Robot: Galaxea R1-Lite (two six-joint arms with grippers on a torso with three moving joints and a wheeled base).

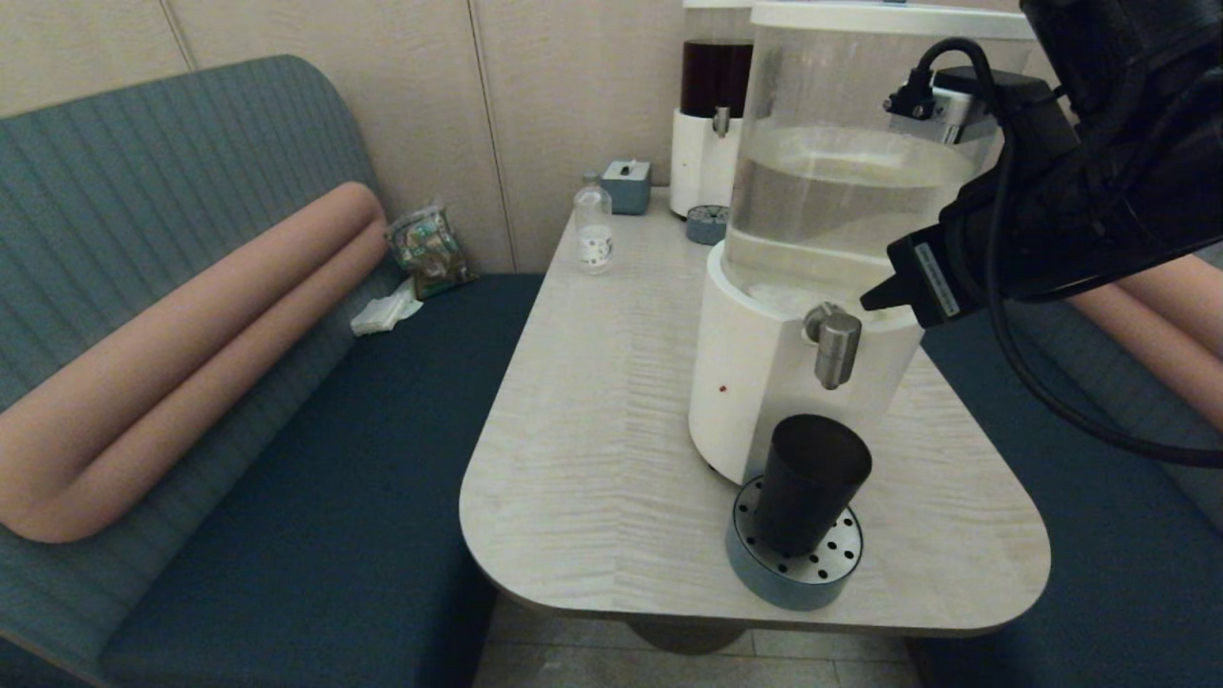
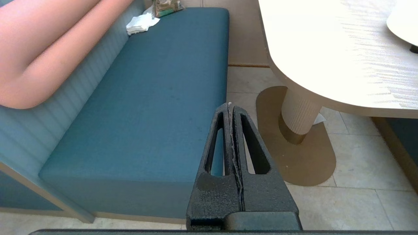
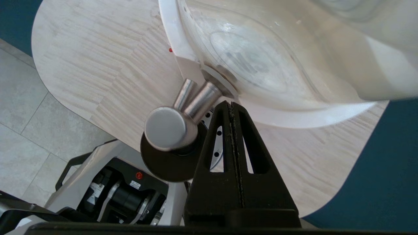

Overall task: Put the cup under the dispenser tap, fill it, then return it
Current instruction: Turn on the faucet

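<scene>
Dark tapered cup [image 1: 810, 483] stands under the dispenser tap [image 1: 835, 346]; right gripper [image 3: 231, 103] closed.

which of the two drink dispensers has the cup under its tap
The large dispenser with pale liquid; the cup stands under its tap. The smaller dispenser holds dark red.

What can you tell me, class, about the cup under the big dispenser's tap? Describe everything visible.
The cup is a small, dark, tapered tumbler without a handle, seemingly plastic. It stands upright on a round perforated drip tray, directly below the dispenser tap, at the table's near edge. Nothing grips it: the right claw, shut, is up beside the tap. Its fill level cannot be seen.
</scene>
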